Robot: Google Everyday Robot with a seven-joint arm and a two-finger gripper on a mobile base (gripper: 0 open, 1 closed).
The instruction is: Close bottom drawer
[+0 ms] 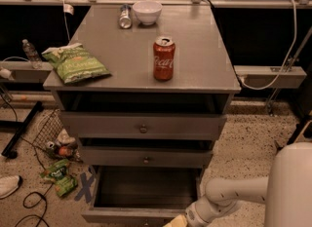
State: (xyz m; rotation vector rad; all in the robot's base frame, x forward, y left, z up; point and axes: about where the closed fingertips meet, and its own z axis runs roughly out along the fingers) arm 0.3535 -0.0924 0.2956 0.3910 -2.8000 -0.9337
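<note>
The bottom drawer, the lowest grey wooden one with a dark interior, stood pulled far out near the floor, its flat front at the bottom edge of the view. The robot's pale two-finger gripper sat low at that front's right end, mostly cut off by the frame, so whether the claw was apart or together could not be told. To do the step well, the push probably needed to land flat on the front near its centre and run straight toward the grey cabinet, since an off-centre shove might skew the drawer in its runners. The middle drawer overhung, so the arm should have kept low.
</note>
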